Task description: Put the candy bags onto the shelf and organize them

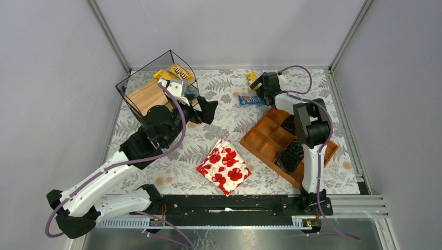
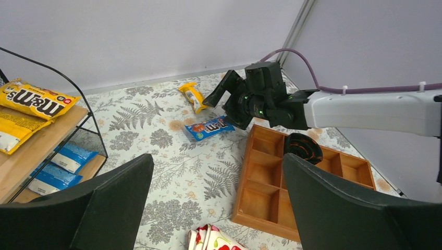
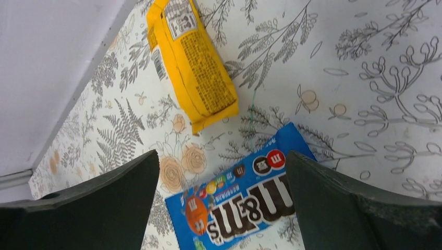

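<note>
The shelf (image 1: 147,95) stands at the far left, its wire frame holding wooden boards. Two yellow candy bags (image 2: 36,101) lie on its upper board, and blue ones (image 2: 70,157) on the lower board. A blue candy bag (image 3: 245,203) and a yellow one (image 3: 190,62) lie flat on the table at the back. My right gripper (image 3: 221,156) hovers open just above the blue bag, one finger on each side of it, touching nothing. My left gripper (image 2: 217,159) is open and empty, just right of the shelf and above the table.
A reddish-brown compartment tray (image 1: 268,127) sits at the right with dark items (image 1: 290,156) in it, close beside the right arm. A white cloth with red poppies (image 1: 224,165) lies at the table's middle front. The enclosure's walls stand close behind the bags.
</note>
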Controlling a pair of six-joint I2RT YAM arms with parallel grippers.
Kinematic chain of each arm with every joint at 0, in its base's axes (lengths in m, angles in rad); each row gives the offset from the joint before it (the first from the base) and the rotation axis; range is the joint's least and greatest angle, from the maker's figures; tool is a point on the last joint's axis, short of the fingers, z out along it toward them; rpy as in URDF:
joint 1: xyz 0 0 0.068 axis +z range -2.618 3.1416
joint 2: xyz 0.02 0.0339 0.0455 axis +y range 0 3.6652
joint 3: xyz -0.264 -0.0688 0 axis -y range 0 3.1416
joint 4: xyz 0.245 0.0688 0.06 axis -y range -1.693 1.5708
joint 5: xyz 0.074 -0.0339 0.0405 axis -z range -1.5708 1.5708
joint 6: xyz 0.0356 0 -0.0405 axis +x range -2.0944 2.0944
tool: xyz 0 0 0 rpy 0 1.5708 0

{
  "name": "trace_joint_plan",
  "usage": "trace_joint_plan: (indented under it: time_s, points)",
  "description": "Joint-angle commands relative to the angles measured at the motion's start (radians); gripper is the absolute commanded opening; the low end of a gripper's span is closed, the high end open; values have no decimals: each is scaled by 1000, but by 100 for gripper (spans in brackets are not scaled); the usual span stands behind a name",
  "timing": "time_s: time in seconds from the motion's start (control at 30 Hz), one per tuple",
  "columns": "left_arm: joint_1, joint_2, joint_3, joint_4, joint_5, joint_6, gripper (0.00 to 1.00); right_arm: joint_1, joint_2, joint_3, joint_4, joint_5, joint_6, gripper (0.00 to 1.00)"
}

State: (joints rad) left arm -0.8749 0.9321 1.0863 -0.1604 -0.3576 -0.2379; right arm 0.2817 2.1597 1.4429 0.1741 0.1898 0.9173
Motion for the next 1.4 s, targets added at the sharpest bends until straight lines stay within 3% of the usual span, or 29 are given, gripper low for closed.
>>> trace_joint_plan:
  time_s: [0.0,0.47,0.73,0.97,1.37]
  points:
    - [5,-22,6,59,26,-17,99,-12,31,73,40,8,11,93]
    - [7,-15,9,55,40,-29,99,-41,171,117,132,-75,219,76]
    - [10,-14,9,56,51,-35,99,-45,209,88,194,-73,397,60]
    - [14,-5,9,56,52,-37,99,-49,257,145,187,-52,392,54]
    - [21,-1,9,55,66,-47,99,-101,160,75,297,-135,278,14]
